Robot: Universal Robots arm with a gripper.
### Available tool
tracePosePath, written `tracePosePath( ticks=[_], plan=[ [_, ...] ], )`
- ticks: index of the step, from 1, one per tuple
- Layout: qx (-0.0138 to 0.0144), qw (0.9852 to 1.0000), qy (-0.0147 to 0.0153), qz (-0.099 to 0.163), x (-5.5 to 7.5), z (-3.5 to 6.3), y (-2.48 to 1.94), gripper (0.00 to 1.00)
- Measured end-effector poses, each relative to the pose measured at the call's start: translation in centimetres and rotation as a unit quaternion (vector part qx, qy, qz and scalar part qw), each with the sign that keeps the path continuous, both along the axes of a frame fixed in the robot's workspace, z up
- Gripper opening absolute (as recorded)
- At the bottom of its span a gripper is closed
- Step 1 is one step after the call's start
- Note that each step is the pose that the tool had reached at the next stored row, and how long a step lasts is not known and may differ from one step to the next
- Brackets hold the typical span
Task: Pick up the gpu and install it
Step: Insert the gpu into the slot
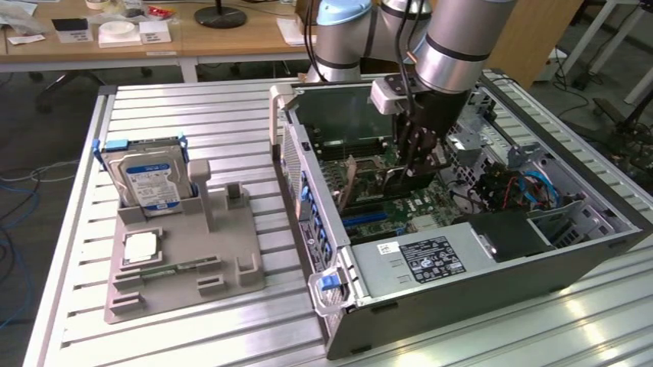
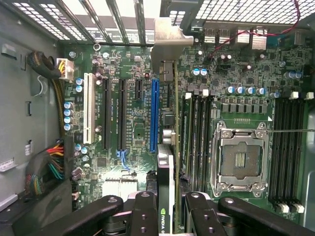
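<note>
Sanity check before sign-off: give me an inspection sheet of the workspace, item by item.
Surface: slatted metal table with a grey fixture tray on it.
Job's things: gpu held edge-on over the motherboard inside the open PC case; seating unclear.
Clutter: hard drive upright in the tray.
Grippers: gripper shut on the gpu.
Cables: coloured wire bundle and blue cables, both in the case.
Surroundings: wooden desk behind the table.
</note>
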State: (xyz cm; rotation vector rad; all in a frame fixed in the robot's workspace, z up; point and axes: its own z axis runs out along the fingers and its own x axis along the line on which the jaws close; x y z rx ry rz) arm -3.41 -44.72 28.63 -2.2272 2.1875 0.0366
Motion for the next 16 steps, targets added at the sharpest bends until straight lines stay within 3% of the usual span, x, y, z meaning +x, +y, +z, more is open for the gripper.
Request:
tracePosePath(
  ticks=[16],
  plan=[
    [0.0,1.0,-0.0005,0.0,-0.7,-0.48,0.0,0.27]
  ],
)
